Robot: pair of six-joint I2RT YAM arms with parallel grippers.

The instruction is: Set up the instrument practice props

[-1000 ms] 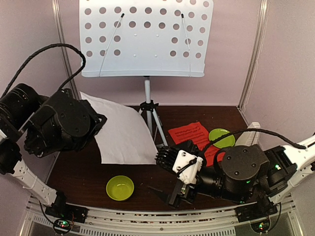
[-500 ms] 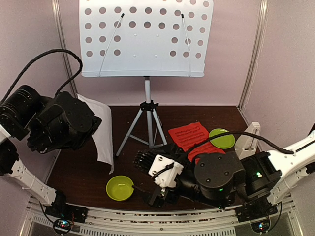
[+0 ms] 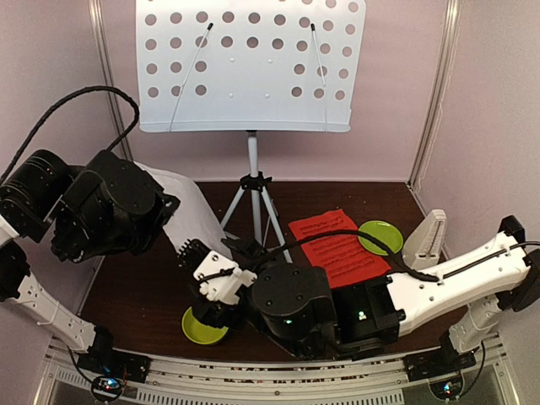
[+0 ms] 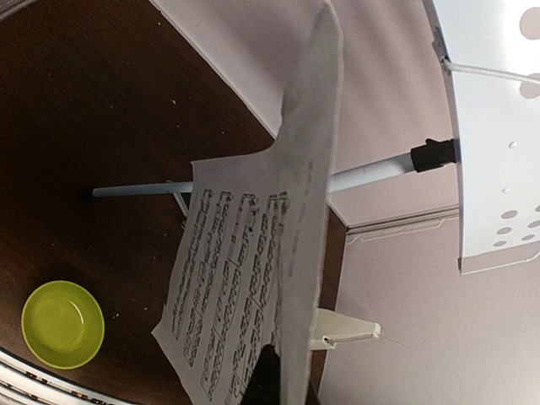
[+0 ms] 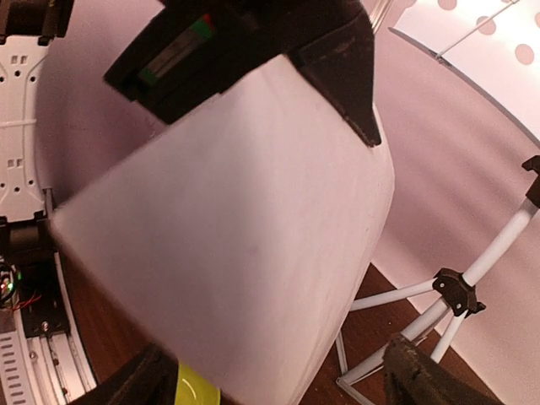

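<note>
Music stand (image 3: pixel 245 66) fills the back of the scene. It is upright on one mast over splayed grey tripod legs (image 3: pixel 253 221), and its perforated desk runs left to right, facing the arms.

The dark counter (image 3: pixel 126 287) carries the rest. The right arm lies across its front, covering the near edge of the red page and part of the bowl.

There are two sheet-music pages. The white page (image 4: pixel 245 261) is off the counter at the left and bowed. It hangs down from the left claw (image 4: pixel 274 380), which is clamped on one edge, and its printed staves show in the left wrist view. The red page (image 3: pixel 337 246) lies flat to the right of the tripod, its long axis running from rear left to front right. A black cable crosses above it.

The right claw (image 5: pixel 278 350) is spread wide, and the white page's blank side is close in front of it. Whether they touch cannot be told.

One lime-green plate (image 3: pixel 380 236) sits just beside the red page's far right corner. One lime-green bowl (image 3: pixel 196 327) is at front left. One cream metronome (image 3: pixel 426 239) stands by the right wall, narrow end up.
</note>
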